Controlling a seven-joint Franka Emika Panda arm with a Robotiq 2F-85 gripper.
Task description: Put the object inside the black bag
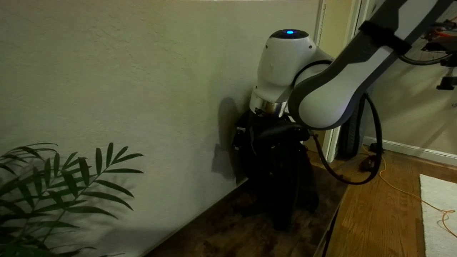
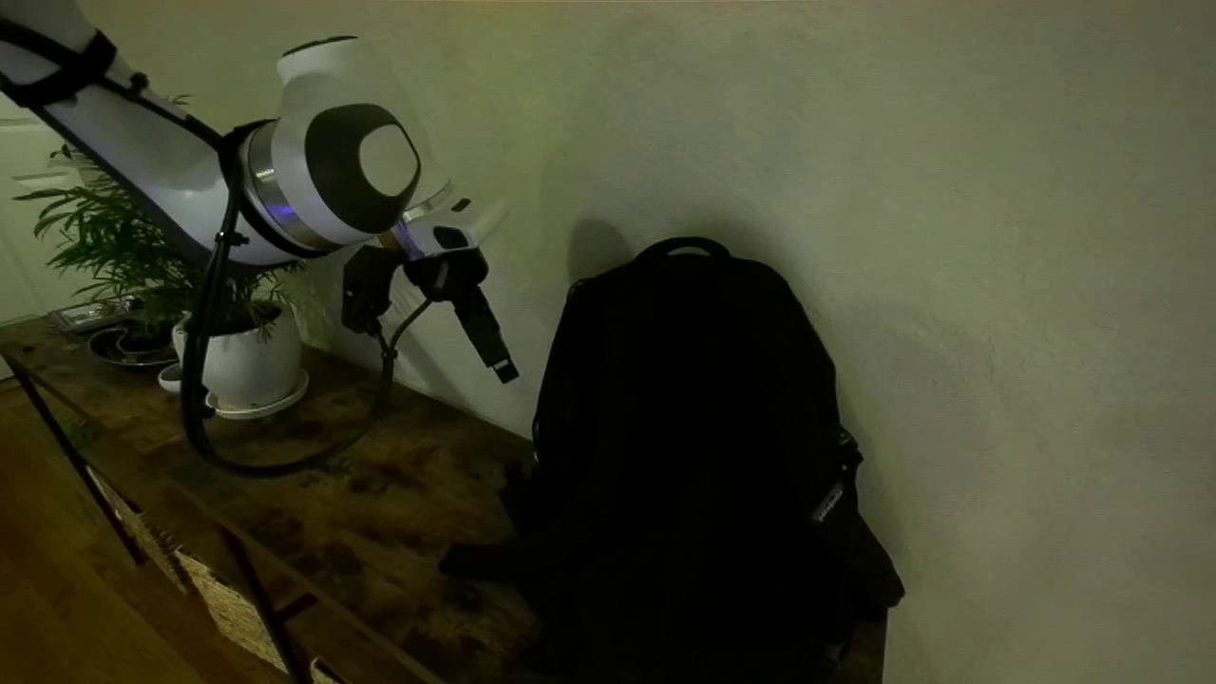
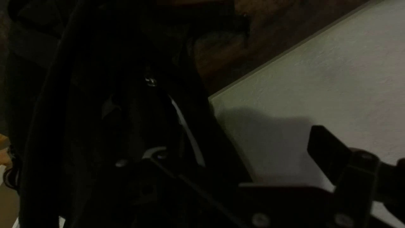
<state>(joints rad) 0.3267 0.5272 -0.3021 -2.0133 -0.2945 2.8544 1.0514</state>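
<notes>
The black bag (image 2: 693, 427) is a dark backpack standing upright against the wall on the wooden shelf top. It also shows in an exterior view (image 1: 282, 175) behind and below the arm's wrist, and it fills the left of the wrist view (image 3: 95, 126), with a metal zipper pull and a pale strip along its side. My gripper (image 2: 503, 366) points down beside the bag's upper edge, above the shelf. In the wrist view the gripper (image 3: 234, 144) has its fingers spread, with nothing seen between them. One finger is hard to see against the bag. No separate object to put in is visible.
The pale wall (image 2: 1026, 285) stands close behind the bag and gripper. A potted plant in a white pot (image 2: 252, 361) stands on the wooden shelf top (image 2: 408, 513). The arm's black cable (image 2: 275, 467) hangs in a low loop. An orange cord (image 1: 403, 192) lies on the floor.
</notes>
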